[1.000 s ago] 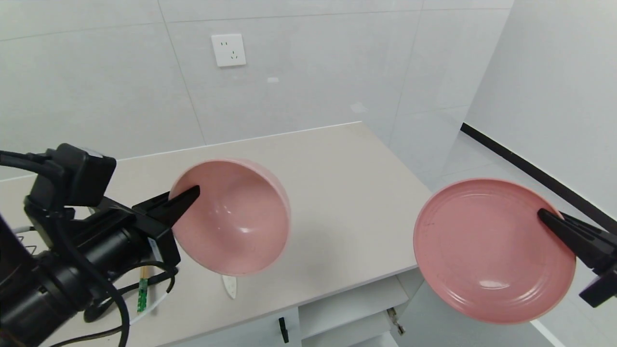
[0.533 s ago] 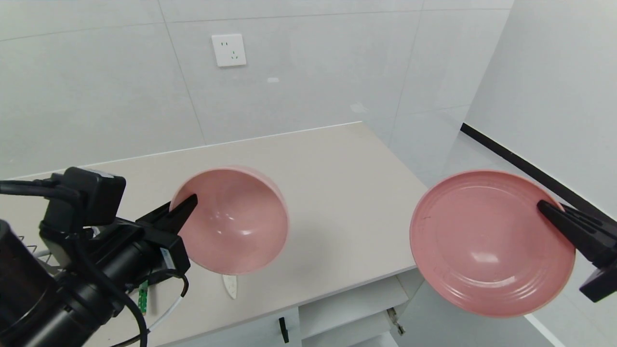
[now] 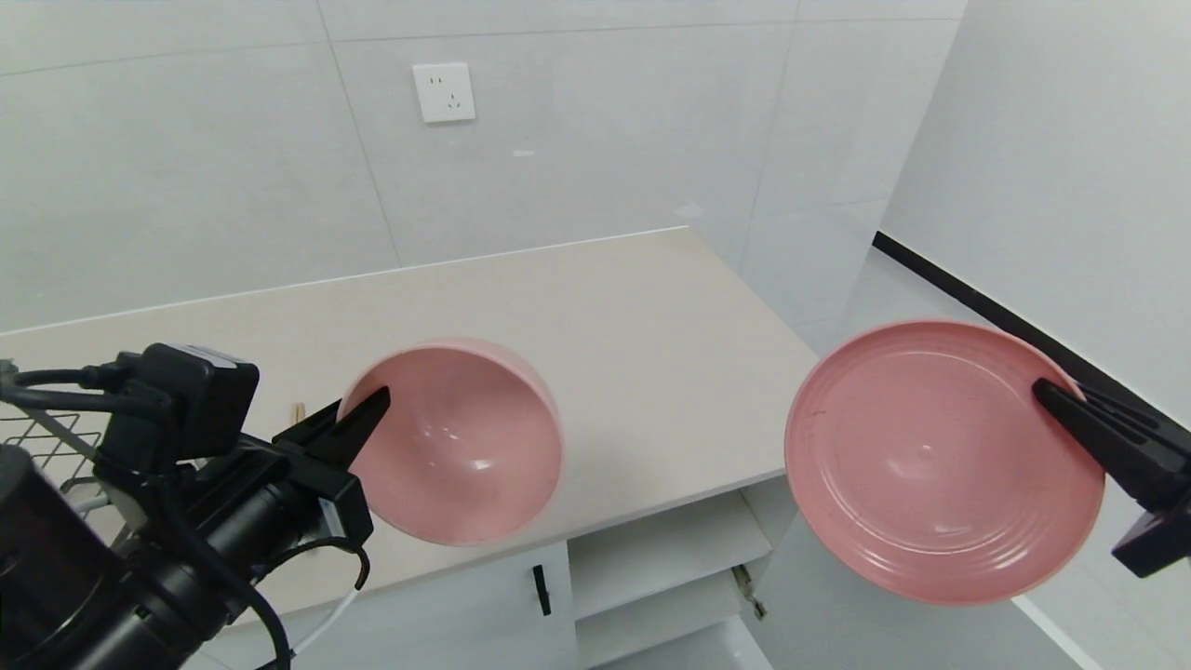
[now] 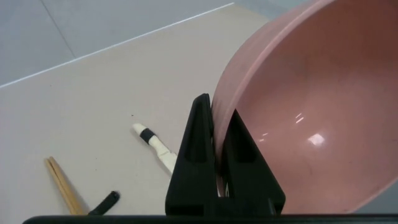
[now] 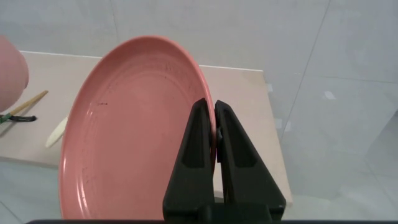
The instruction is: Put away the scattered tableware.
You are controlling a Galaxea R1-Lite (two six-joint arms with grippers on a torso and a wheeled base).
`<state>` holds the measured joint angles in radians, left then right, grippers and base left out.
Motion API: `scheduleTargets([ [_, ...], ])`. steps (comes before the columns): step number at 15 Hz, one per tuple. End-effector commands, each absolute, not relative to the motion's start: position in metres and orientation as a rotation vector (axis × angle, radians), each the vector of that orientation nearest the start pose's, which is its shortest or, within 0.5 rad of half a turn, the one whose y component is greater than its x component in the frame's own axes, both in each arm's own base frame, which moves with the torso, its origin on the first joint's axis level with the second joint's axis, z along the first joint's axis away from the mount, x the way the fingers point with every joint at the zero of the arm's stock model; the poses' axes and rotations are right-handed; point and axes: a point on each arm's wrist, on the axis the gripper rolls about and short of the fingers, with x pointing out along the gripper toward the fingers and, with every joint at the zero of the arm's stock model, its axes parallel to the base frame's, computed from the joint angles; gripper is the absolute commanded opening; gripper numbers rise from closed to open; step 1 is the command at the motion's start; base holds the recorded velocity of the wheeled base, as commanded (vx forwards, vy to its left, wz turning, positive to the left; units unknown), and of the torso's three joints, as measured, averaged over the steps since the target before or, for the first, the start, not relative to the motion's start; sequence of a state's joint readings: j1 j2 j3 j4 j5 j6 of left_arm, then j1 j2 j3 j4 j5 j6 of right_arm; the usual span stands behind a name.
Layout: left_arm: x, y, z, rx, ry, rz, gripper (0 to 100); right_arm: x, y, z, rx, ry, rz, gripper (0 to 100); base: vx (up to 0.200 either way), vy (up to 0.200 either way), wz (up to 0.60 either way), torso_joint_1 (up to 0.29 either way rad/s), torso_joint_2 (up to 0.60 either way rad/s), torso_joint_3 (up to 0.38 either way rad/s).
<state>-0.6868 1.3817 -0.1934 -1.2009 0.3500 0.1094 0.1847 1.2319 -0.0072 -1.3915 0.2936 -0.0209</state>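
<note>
moved: over the last second the whole head view has shifted, which I put down to the camera; within it my left arm has sunk lower, carrying the pink bowl point(image 3: 465, 456) with it.
worktop point(image 3: 633, 316): beige, set against the tiled wall, its right end near the room corner.
cabinet point(image 3: 670, 558): white, under the worktop, with open shelves at its right end.
plate point(image 3: 912, 465): pink, ridged, held in the air off the worktop's right end, tilted with its face towards me.
bowl: tipped on its side over the front of the worktop, hollow facing me.
right gripper point(image 3: 1047, 391): clamped on the plate's rim, one finger on each face.
left gripper point(image 3: 372, 405): clamped on the bowl's rim, one finger inside, one outside.
wire rack point(image 3: 46, 437): at the worktop's left end, behind my left arm.
knife point(image 4: 155, 146): white, lying flat on the worktop below the bowl.
chopsticks point(image 4: 62, 193): wooden, on the worktop near the knife, apart from it.
wall socket point(image 3: 444, 92): white, on the tiles above the worktop.
</note>
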Motion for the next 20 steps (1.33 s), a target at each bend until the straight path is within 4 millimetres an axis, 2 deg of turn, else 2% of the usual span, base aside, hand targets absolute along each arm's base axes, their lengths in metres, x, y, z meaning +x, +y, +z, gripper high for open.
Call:
scheduleTargets([
  [1,0.1454,-0.1094,0.1594,0.107,-0.017,-0.337,0,0.1286,0.0306,0.159,-0.029,-0.16,0.474,0,0.0,-0.2,0.0,0.002,0.01,0.007],
  [5,0.1437,-0.1087,0.1587,0.103,-0.016,-0.342,0,0.1277,0.0327,0.1582,-0.028,-0.155,0.491,0,0.0,-0.05,0.0,0.002,0.0,0.001],
  [8,0.1398,-0.1091,0.1609,0.08,-0.068,-0.357,0,0.1277,0.0328,0.1583,-0.028,-0.157,0.493,0,-0.2,0.0,0.0,0.002,0.0,0.001],
  [14,0.1396,-0.1079,0.1574,0.088,-0.057,-0.356,0,0.1281,0.0331,0.1579,-0.034,-0.155,0.494,0,0.0,0.0,0.0,0.0,0.0,0.0],
  [20,0.1381,-0.1082,0.1555,0.094,-0.05,-0.369,0,0.128,0.0354,0.1574,-0.032,-0.151,0.511,0,0.0,0.0,0.0,-0.137,0.27,0.136],
])
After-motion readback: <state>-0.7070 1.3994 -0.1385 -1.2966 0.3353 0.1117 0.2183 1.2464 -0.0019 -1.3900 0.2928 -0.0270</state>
